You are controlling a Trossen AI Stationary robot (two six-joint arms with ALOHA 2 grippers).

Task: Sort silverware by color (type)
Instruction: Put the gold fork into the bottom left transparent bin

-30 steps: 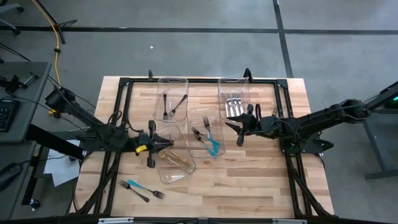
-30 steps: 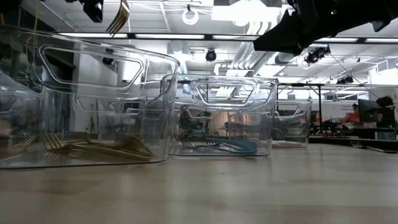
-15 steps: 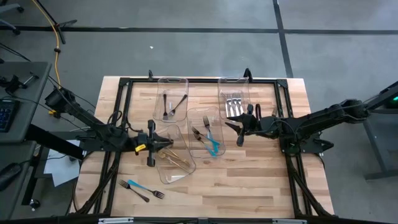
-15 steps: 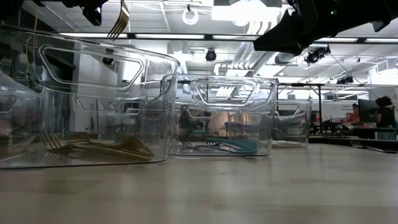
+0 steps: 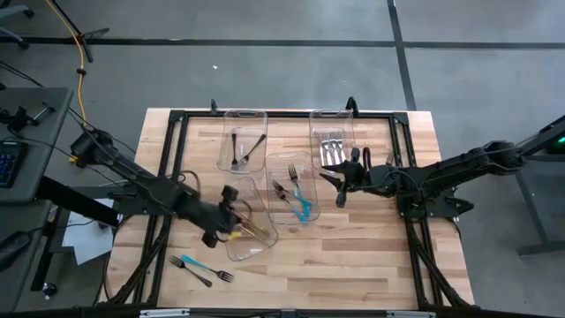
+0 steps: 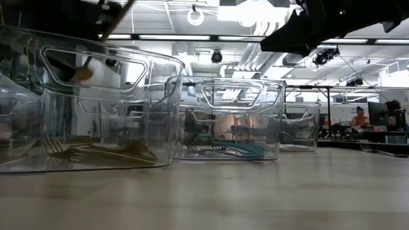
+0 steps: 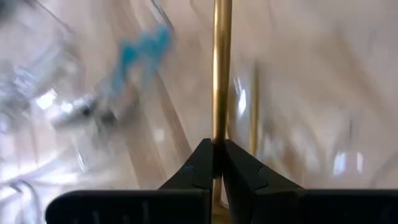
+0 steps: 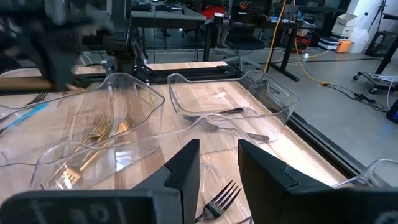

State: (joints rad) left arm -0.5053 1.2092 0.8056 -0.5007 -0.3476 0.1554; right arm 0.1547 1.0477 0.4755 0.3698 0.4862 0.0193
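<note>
Left claw (image 7: 217,163) pinches a gold utensil (image 7: 221,68) between its fingertips.

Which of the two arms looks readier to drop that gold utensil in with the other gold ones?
The left. Its gripper is shut on the gold utensil, right over the bin of gold forks. The right gripper is open near the silver forks.

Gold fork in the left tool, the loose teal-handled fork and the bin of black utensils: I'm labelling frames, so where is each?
gold fork (image 7: 221,74), left wrist view, on its handle.
teal-handled fork (image 5: 191,263), high view, on its teal handle.
bin of black utensils (image 5: 244,116), high view, on its far rim.
</note>
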